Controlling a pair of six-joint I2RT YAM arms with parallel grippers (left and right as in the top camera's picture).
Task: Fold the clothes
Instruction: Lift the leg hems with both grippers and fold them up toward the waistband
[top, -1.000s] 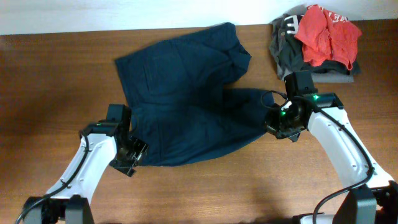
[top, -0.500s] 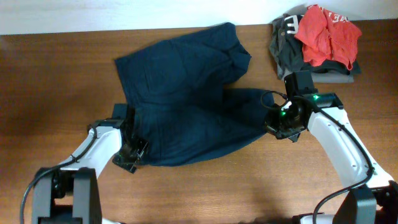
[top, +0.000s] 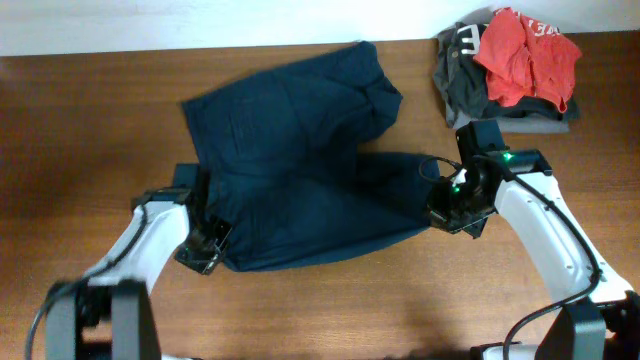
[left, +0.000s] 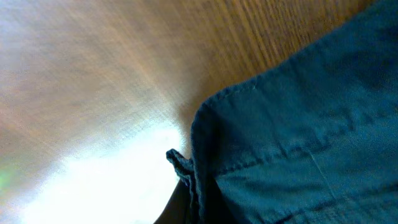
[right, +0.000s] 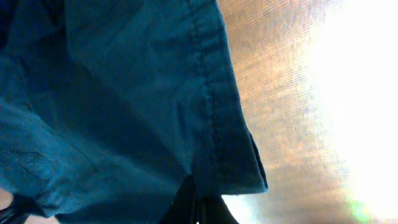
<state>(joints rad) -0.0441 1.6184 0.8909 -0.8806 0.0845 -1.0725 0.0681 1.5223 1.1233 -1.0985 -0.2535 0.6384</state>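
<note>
Two tools hold the shorts (top: 300, 160), one at each end of the near edge. The shorts lie spread on the counter (top: 90, 120), wrinkled, with one leg reaching up towards the far edge and the other stretched out to the right. The left tool (top: 205, 245) sits at the near left corner of the fabric. Its wrist view shows that corner, with its stitched hem, running down into the dark fingers at the bottom of the frame, so it is clamped on the cloth. The right tool (top: 452, 215) is at the right-hand end of the lower leg. Its wrist view shows the hemmed corner pinched between its closed fingers (right: 208, 211), and the fabric fans away up and to the left over the wood. Between the two tools the near edge of the shorts runs in a shallow curve. A pile (top: 510, 70) of red and dark grey garments rests at the far right corner of the counter, apart from the shorts and just beyond the right arm.
</note>
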